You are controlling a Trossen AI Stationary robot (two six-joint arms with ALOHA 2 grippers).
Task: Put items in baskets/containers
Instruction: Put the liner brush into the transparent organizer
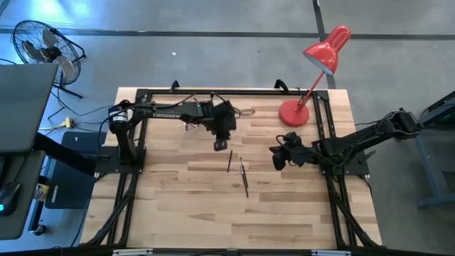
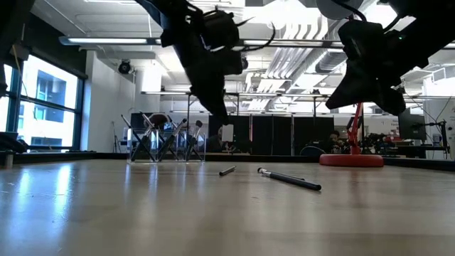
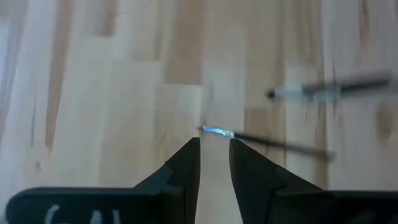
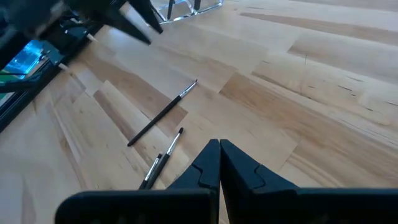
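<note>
Three slim dark makeup brushes lie flat on the wooden table: one nearest my left gripper, and two more beside it. My left gripper hovers above the table just short of the nearest brush's tip. It points steeply down, and its fingers stand slightly apart with nothing between them. The clear holder stands on the table behind it with several brushes upright inside. My right gripper waits shut to the right of the brushes, raised off the table.
A red desk lamp stands with its round base at the table's far right. Black frame rails run along the far edge and both sides. Bare wood stretches toward the near edge.
</note>
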